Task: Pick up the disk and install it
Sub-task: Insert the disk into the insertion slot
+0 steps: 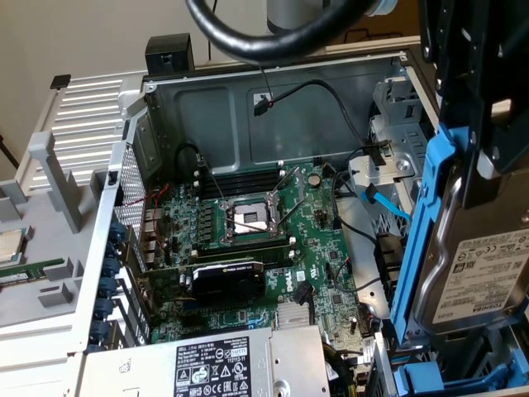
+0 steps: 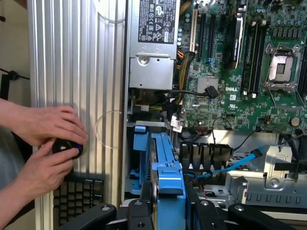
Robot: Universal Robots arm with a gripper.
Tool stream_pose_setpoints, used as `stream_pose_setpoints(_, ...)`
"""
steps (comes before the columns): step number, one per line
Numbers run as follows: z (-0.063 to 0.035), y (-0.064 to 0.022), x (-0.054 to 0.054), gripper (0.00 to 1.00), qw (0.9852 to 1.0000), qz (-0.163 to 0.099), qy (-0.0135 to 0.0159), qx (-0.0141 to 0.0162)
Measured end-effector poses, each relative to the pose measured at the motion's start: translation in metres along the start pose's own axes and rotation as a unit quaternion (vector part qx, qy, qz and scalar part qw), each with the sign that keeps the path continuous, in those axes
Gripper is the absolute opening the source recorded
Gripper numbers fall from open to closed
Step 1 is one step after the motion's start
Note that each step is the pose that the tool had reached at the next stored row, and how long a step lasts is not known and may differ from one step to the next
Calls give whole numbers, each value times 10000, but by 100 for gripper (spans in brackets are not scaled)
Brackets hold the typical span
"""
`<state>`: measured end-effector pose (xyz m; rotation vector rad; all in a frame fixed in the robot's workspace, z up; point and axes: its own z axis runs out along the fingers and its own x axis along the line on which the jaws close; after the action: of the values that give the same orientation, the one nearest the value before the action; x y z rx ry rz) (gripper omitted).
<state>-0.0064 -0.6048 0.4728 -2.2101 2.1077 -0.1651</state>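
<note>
The disk (image 1: 475, 273), a silver drive with a white Toshiba label in a bright blue frame, hangs on edge at the exterior view's right, over the drive bay corner of the open computer case (image 1: 273, 99). My gripper (image 1: 473, 178) is shut on it from above, with black fingers on both flat sides. In the wrist view the disk's blue frame edge (image 2: 168, 184) stands between the two black fingers (image 2: 144, 208) of my gripper (image 2: 169, 213), above the bay.
Another blue carrier (image 2: 140, 143) sits in the bay beside the held disk. A blue cable (image 2: 240, 163), black cables, the motherboard with its open processor socket (image 1: 248, 219) and the power supply (image 1: 207, 364) lie close. A person's hands (image 2: 43, 139) hold a black knob beside the case.
</note>
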Motion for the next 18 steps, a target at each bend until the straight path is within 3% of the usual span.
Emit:
stream_pose_setpoints(6,-3,26,14,36,10000,7,-19,4)
stream_pose_setpoints(13,-3,28,59,36,10000,25,-62,6)
stream_pose_setpoints(18,-1,31,74,36,10000,39,-73,6)
